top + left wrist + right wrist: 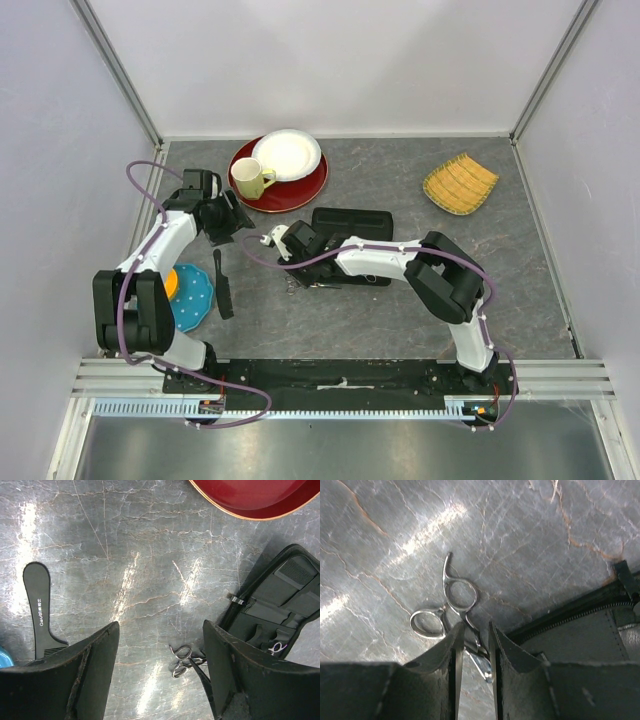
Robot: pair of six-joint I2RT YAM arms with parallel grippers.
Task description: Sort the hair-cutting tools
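Scissors (451,609) flat on bench (150,555), touching the open case (580,635) edge. Right hand (475,630) fingers sit tight on either side of the shank; can't tell if clamped. Left hand (161,627) apart, empty, above bench; handled comb (37,610) lies nearby.

We see a bench (400,200) in a grey marble pattern, veined with white and rust. The scissors (455,600) are bright silver. The comb (39,610) is black with pale lettering on its handle, and the case (352,220) is black too, with a silvery zip. The big plate (295,195) is deep red with a tan rim, the smaller plate (287,153) white, and the mug (250,180) pale yellow. The basket (460,183) is yellow with darker stripes. A blue dish (197,297) shows an orange patch. The arms (375,258) are white and black, their cables (140,180) purple. The left fingers (85,670) and right fingers (435,660) are dull black.
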